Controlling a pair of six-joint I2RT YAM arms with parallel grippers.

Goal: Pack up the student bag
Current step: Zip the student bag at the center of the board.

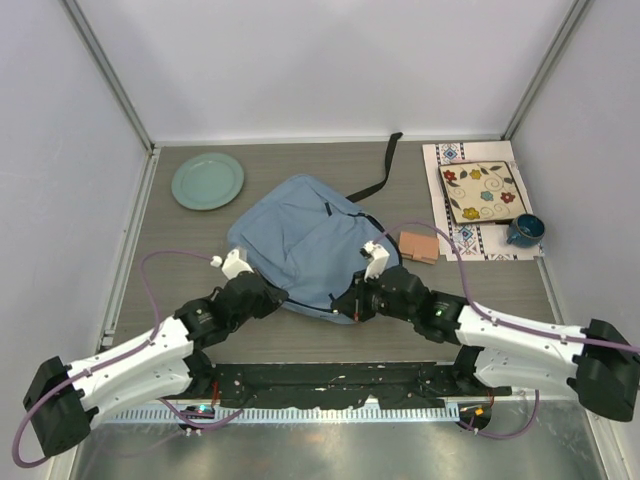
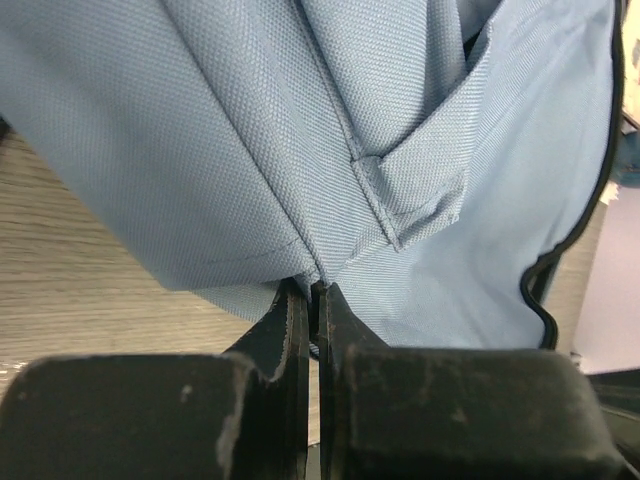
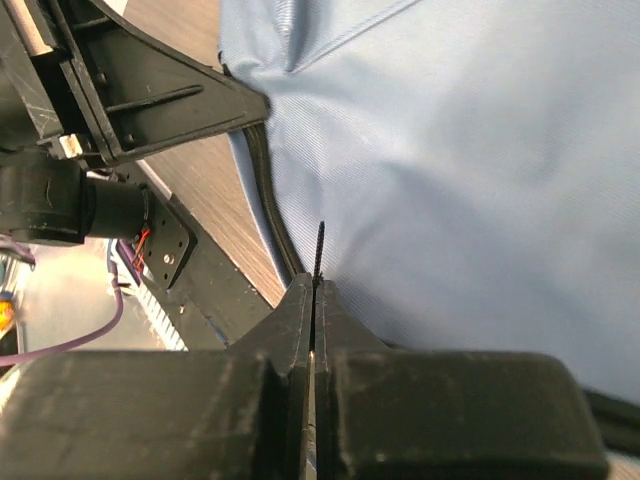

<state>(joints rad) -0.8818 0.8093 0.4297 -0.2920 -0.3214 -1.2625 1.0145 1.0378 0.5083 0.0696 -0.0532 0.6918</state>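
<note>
the bag point(image 1: 300, 240) lies flat mid-desk point(image 1: 330, 335), towards the front edge. the left gripper point(image 2: 312, 292) is closed, pinching a fold of cloth at the bag's near left edge. the right gripper point(image 3: 316, 288) is clamped on a thin black tab point(image 3: 319, 245) at the bag's near edge. a green plate point(image 1: 207, 180) sits near the far left corner, and a blue cup point(image 1: 524, 231) by the right edge.

Student bag point(image 1: 305, 240) lies mid-table point(image 1: 190, 250), and rel. to it: plate point(image 1: 207, 181) behind-left, well apart; small block point(image 1: 419, 246) just beside its right edge; mat point(image 1: 487, 243) further right, w/ square board point(image 1: 478, 192) on it & mug point(image 1: 524, 231) at mat's near-right corner.
</note>
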